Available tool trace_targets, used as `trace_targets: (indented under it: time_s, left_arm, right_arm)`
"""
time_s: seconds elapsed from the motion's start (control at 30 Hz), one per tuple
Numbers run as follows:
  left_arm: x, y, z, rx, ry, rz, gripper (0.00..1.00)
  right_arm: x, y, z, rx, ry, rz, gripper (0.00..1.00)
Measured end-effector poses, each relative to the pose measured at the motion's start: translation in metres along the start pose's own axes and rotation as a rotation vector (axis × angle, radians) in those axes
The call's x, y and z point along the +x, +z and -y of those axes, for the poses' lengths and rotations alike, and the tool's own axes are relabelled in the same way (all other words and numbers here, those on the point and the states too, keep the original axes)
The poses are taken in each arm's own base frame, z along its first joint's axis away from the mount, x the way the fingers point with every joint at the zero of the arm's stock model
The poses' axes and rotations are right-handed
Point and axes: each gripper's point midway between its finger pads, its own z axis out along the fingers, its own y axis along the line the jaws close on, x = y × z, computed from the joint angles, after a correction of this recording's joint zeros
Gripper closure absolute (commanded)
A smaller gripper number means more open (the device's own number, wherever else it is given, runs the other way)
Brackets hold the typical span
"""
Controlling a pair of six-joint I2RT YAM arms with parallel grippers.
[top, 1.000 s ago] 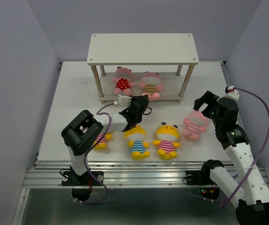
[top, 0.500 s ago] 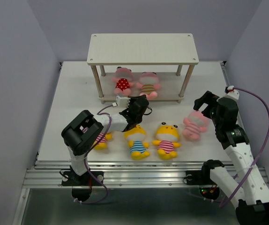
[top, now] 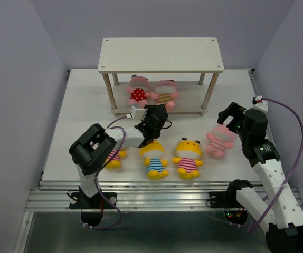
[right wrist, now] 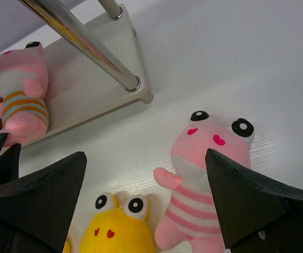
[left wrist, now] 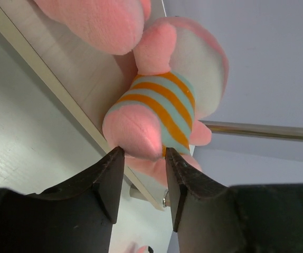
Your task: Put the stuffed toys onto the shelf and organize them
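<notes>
The left hand point(top: 159, 110) is reaching to the front edge of the shelf point(top: 161, 54). Its fingers point(left wrist: 106, 176) are standing a narrow gap apart, their tips flanking the foot of the pink toy in orange stripes point(left wrist: 159, 110). I cannot tell whether they are pressing on it. That toy is lying on the lower board, just beside the pink toy in red dots point(top: 137, 94).

The right hand point(top: 229, 117) is hovering with its fingers point(right wrist: 40, 195) spread wide, holding nothing, above the pink toy in pink stripes point(top: 219, 141). That toy is lying on the white surface point(top: 83, 105) near the shelf's right front leg.

Two yellow toys are lying side by side near the front edge, one in blue stripes point(top: 154, 158) and one in pink stripes point(top: 187, 157). A third yellow toy point(top: 114, 157) is lying partly hidden under the left arm.
</notes>
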Motion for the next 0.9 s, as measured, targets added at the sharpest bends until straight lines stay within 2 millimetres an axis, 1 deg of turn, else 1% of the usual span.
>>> trace_targets:
  time_s: [0.07,0.13,0.33,0.43,0.6,0.67,0.8,0.9]
  left_arm:
    - [0.0,0.0,0.001,0.0,0.005,-0.001,0.51]
    - [0.0,0.0,0.0,-0.001,0.012,-0.001,0.47]
    - [0.001,0.0,-0.001,-0.001,0.038,-0.004,0.43]
    - [0.002,0.0,-0.001,-0.001,0.05,-0.01,0.42]
    - [0.004,-0.002,0.0,0.001,0.06,-0.025,0.35]
    - [0.004,-0.003,0.002,0.006,0.064,-0.03,0.32]
    - [0.001,-0.009,0.014,0.026,0.062,-0.04,0.22]
    - [-0.002,-0.014,0.025,0.046,0.062,-0.048,0.21]
  right_arm:
    - [0.0,0.0,0.0,0.0,0.0,0.0,0.0]
    - [0.0,0.0,0.0,0.0,0.0,-0.001,0.0]
    - [0.001,0.0,-0.001,-0.003,0.0,-0.003,0.0]
    - [0.001,0.0,-0.001,-0.005,0.0,-0.004,0.0]
    - [0.001,0.001,-0.001,-0.006,-0.001,-0.006,0.0]
    - [0.001,0.001,-0.001,-0.006,-0.001,-0.007,0.0]
    - [0.003,0.002,-0.002,-0.01,-0.002,-0.014,0.0]
    - [0.005,0.003,-0.003,-0.016,-0.003,-0.025,0.0]
